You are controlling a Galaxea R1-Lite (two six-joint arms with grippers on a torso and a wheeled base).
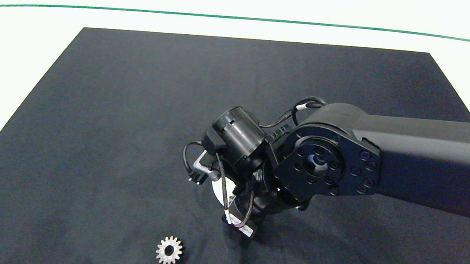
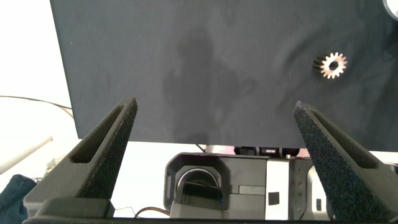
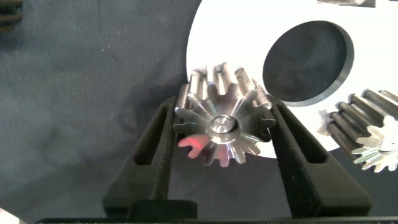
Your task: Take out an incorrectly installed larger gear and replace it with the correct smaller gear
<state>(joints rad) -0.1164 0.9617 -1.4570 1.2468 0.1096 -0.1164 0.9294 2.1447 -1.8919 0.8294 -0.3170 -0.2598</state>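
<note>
The larger gear (image 3: 221,121), shiny with long pointed teeth, sits on a shaft on the white plate (image 3: 208,37). My right gripper (image 3: 222,109) is shut on it, one finger pressing the teeth on each side. From above, the right wrist covers the gear and only a sliver of the white plate (image 1: 216,190) shows. The smaller gear (image 1: 169,250) lies flat on the dark mat near the front edge, left of the plate; the left wrist view also catches the smaller gear (image 2: 330,65). My left gripper (image 2: 216,104) hangs open off the mat's edge, holding nothing.
Another toothed gear (image 3: 373,134) sits on the plate beside the held one, and a dark round hole (image 3: 308,62) opens in the plate behind them. The black mat (image 1: 136,98) lies on a white table with a green line (image 1: 245,19) beyond it.
</note>
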